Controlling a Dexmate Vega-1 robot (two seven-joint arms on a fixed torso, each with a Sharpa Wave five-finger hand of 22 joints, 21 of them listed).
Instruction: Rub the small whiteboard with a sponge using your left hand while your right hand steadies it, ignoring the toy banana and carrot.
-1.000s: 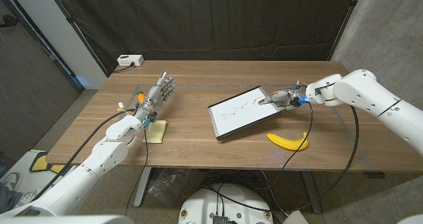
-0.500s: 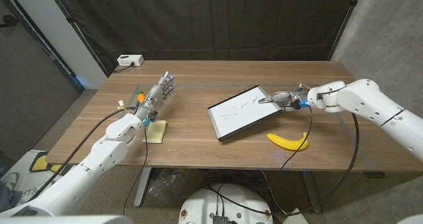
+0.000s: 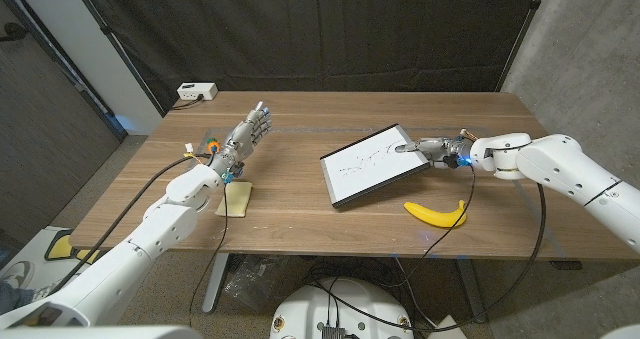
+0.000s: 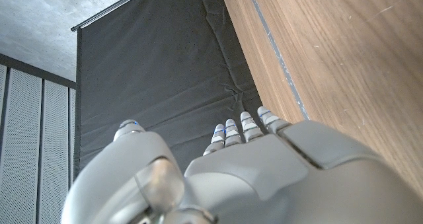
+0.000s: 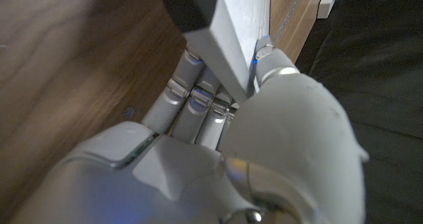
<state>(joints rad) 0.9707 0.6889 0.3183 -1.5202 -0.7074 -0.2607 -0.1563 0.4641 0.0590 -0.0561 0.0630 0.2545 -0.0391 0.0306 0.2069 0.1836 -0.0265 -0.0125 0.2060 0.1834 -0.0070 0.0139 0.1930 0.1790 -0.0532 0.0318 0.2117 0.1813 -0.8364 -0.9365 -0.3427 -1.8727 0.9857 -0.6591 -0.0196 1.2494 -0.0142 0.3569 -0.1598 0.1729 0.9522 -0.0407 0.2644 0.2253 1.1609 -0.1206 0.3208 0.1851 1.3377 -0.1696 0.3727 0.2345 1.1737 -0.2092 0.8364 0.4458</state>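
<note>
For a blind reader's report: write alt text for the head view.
The robot's right hand grips the small whiteboard by its right edge on a wooden table. Its left hand hovers open over the table's left side, above a yellow sponge. A toy banana lies near the front edge.

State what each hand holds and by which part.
The right hand holds the small whiteboard by the middle of its right edge, pinched between thumb and fingers. The left hand holds nothing, fingers spread above the table.
</note>
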